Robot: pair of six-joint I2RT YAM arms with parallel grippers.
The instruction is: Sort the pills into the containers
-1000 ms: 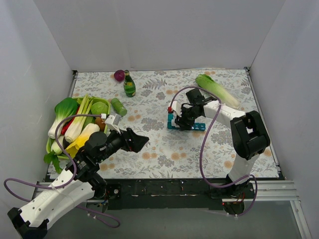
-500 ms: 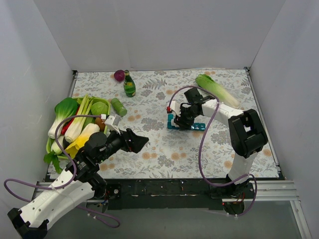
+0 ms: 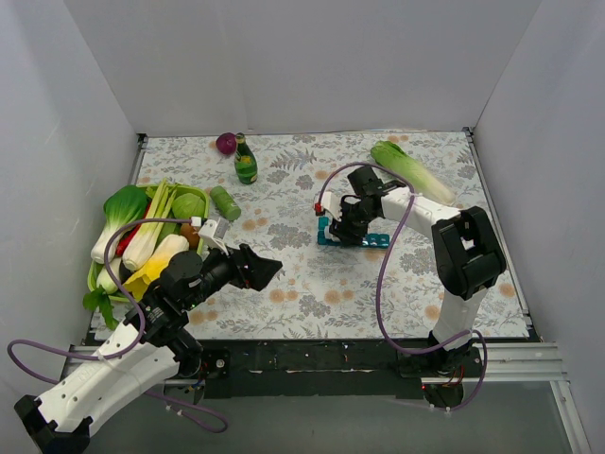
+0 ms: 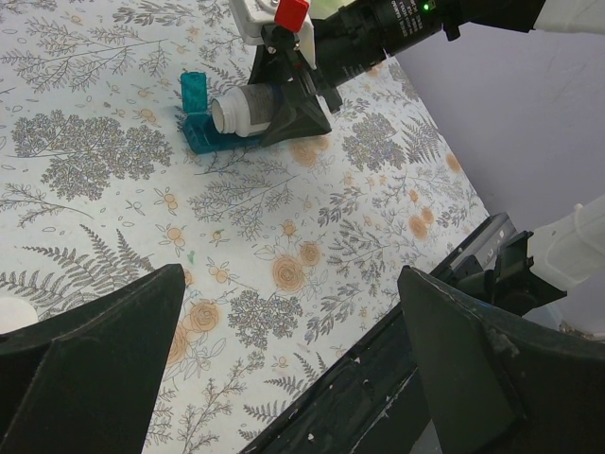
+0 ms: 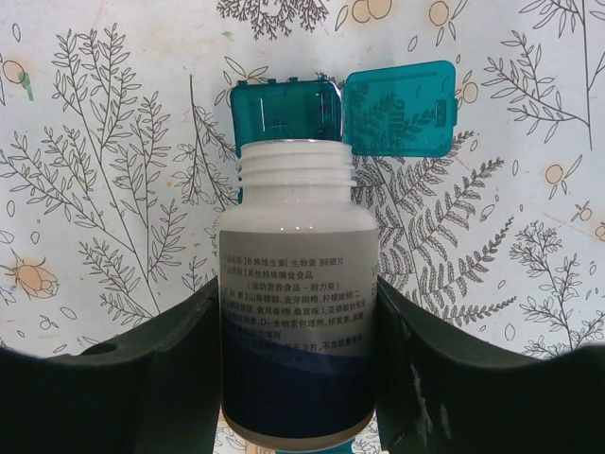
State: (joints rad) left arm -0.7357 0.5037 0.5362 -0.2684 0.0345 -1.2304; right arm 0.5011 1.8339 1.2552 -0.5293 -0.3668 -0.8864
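Observation:
My right gripper (image 5: 298,322) is shut on a white pill bottle (image 5: 298,284) with a blue-banded label and no cap. The bottle's open mouth is tipped over the end compartment of the teal pill box, the containers (image 5: 284,112), whose lid (image 5: 402,109) stands flipped open. From above, the right gripper (image 3: 348,222) sits over the left end of the containers (image 3: 375,240). In the left wrist view the bottle (image 4: 241,109) lies nearly level over the containers (image 4: 203,132). No pills show. My left gripper (image 3: 269,268) hovers wide open over bare table, holding nothing.
A green tray (image 3: 201,206) piled with vegetables stands at the left. A green bottle (image 3: 245,161), a purple onion (image 3: 226,143) and a cucumber (image 3: 225,202) lie at the back left. A leafy cabbage (image 3: 411,170) lies at the back right. The table's front edge (image 4: 397,359) runs under my left arm.
My right gripper with the bottle has edged slightly left along the pill box. The left arm has not moved.

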